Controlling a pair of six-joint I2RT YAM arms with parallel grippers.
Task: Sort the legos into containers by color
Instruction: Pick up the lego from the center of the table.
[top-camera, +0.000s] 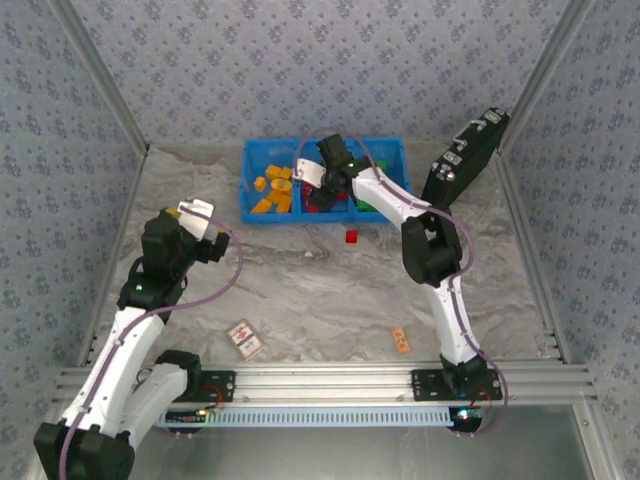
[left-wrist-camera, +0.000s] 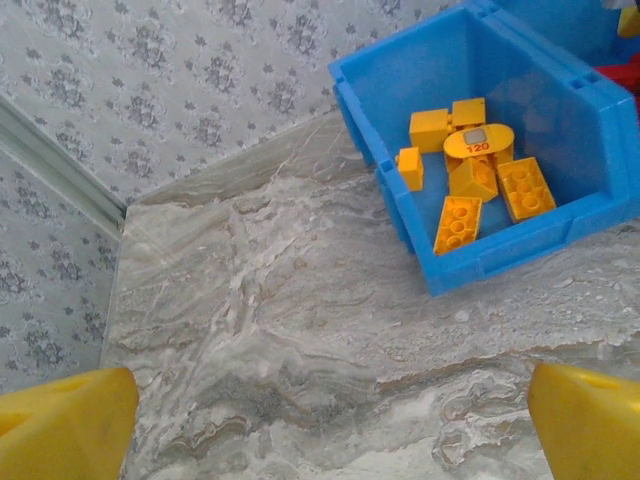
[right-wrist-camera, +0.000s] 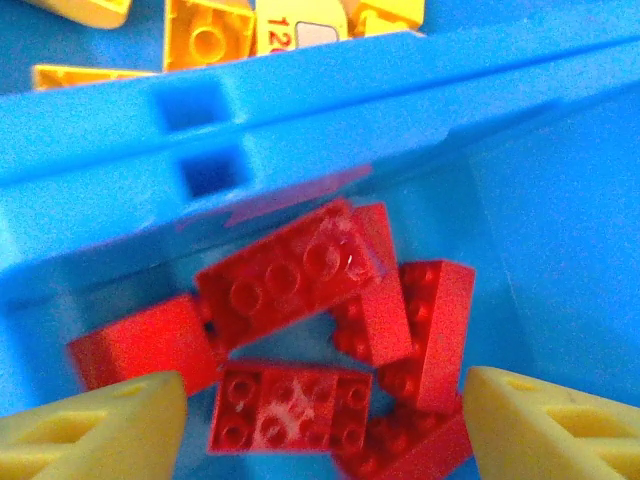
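Red legos (right-wrist-camera: 300, 280) lie piled in the middle container (right-wrist-camera: 560, 250) of the blue bin (top-camera: 243, 190), which stands at the middle of the bench's (top-camera: 300, 290) far edge. Orange-yellow legos (left-wrist-camera: 470, 190) are in the left container (left-wrist-camera: 520, 250) and green legos (top-camera: 366, 205) in the right container (top-camera: 397, 158). One loose red brick (top-camera: 351, 237) lies on the bench just off the bin's near wall, so we judge the sort nearly done but not finished.

The right claw (right-wrist-camera: 325, 400) hangs low inside the middle container. It is released, jaws wide apart over the red pile, gripping nothing. The left claw (top-camera: 195, 212) is also released and empty, and hovers near the bench's left edge.

Risks, as we judge them:
- The right claw sits deep between the bin walls, so a slanted lift could hook the divider (right-wrist-camera: 300, 110) and drag or tip the bin.
- The red pile is uneven, and a fingertip brushing it could flick a brick into the orange side.
- The loose brick is small and close to the bin wall, so an off-centre descent could shove it against the wall instead of gripping it.
- The orange tag (top-camera: 400, 340) by the near edge matches the orange legos in colour and could be taken for one.

Writing: we read "120" on an oval orange piece (left-wrist-camera: 478, 147) in the left container. The patterned card (top-camera: 245, 338) by the near edge is too small to read.
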